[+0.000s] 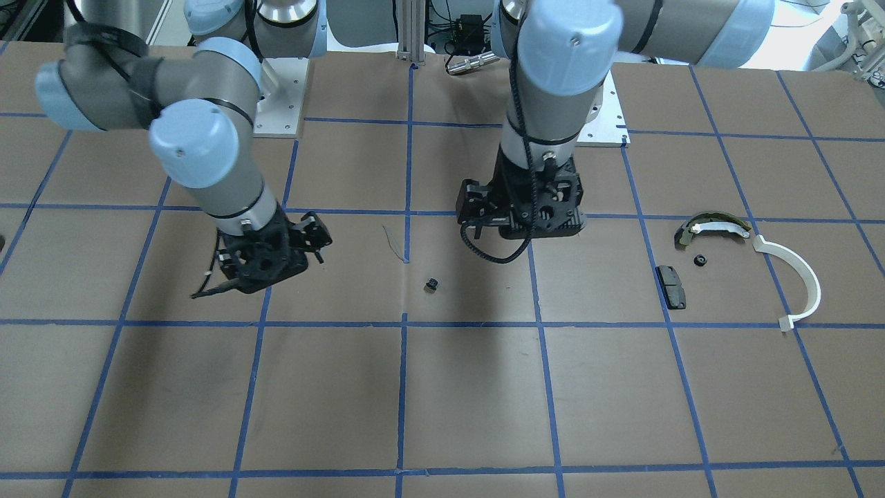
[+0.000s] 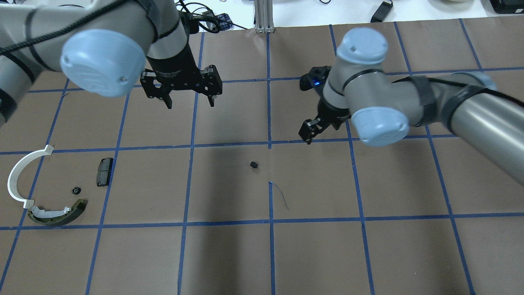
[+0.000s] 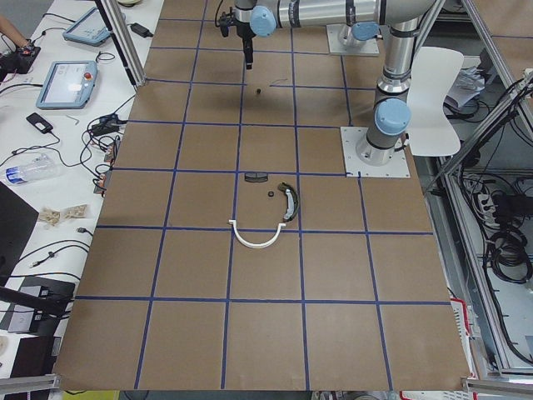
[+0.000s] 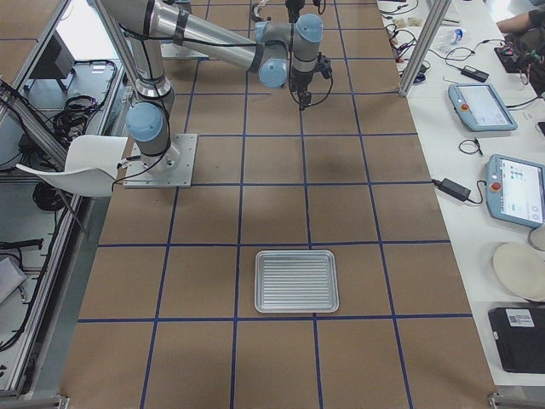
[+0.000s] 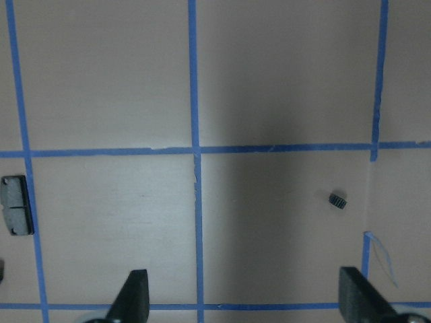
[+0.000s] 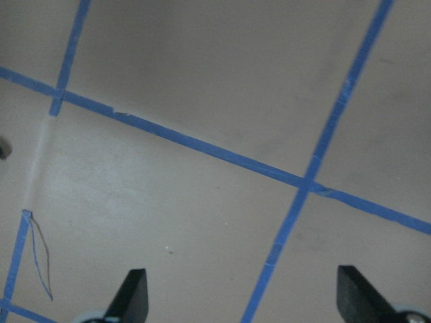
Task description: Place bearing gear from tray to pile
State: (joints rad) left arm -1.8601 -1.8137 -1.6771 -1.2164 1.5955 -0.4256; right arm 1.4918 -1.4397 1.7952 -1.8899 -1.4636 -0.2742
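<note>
The left gripper (image 2: 190,105) hovered with jaws wide and empty; the right gripper (image 6: 242,299) likewise stood open, holding nothing. Just beyond the left fingers (image 5: 131,296) lay the bearing gear (image 5: 339,200) — loose on the table (image 2: 368,246), off-centre to them. Farther off sat the pile (image 2: 75,190). Best to shift sideways until the jaws straddled the gear, then descend straight.

White half-ring strip (image 3: 254,243), olive curved shoe (image 3: 289,202), black pad (image 3: 256,176) and 1 small gear (image 3: 270,194), close together on the table (image 3: 333,333).
</note>
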